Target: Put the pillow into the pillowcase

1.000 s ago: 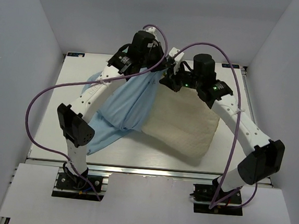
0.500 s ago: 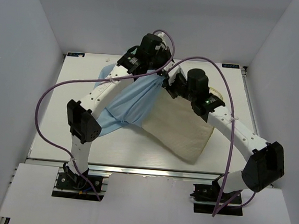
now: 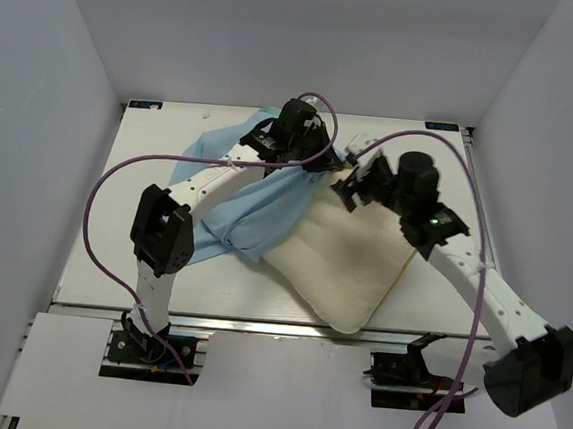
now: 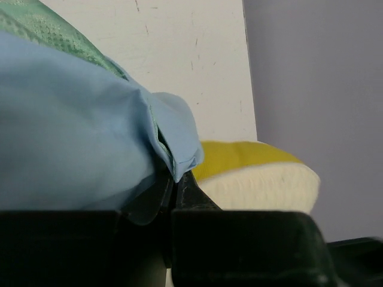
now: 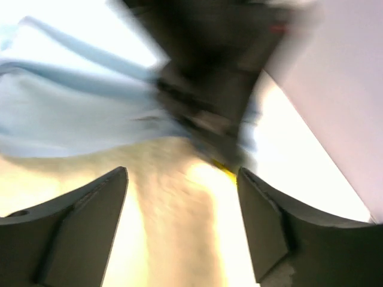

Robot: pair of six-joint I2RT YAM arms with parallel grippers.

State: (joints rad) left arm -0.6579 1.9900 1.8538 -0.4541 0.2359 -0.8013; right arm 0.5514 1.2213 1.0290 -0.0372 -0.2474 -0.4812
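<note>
The cream pillow (image 3: 347,270) lies with its far end raised off the table right of centre, one corner over the near edge. The light blue pillowcase (image 3: 257,207) is draped from its left side up to my left gripper (image 3: 321,160). In the left wrist view my left gripper (image 4: 173,179) is shut on a hem of the pillowcase (image 4: 72,149), with the pillow (image 4: 263,182) and its yellow band just behind. My right gripper (image 3: 358,181) hangs open over the pillow's far end. The right wrist view is blurred: the right gripper (image 5: 182,179) is wide open above the pillow (image 5: 173,233), holding nothing.
The white table (image 3: 113,250) is boxed in by grey walls on the left, back and right. Purple cables loop over both arms. The left arm's forearm (image 3: 204,177) crosses above the pillowcase. The pillowcase's mint green face (image 4: 54,36) shows at the upper left of the left wrist view.
My right gripper has opened and let go, and its arm has swung right. The pillow has dropped flatter and slid toward the near edge. My left gripper moved right and lower with the pillowcase.
</note>
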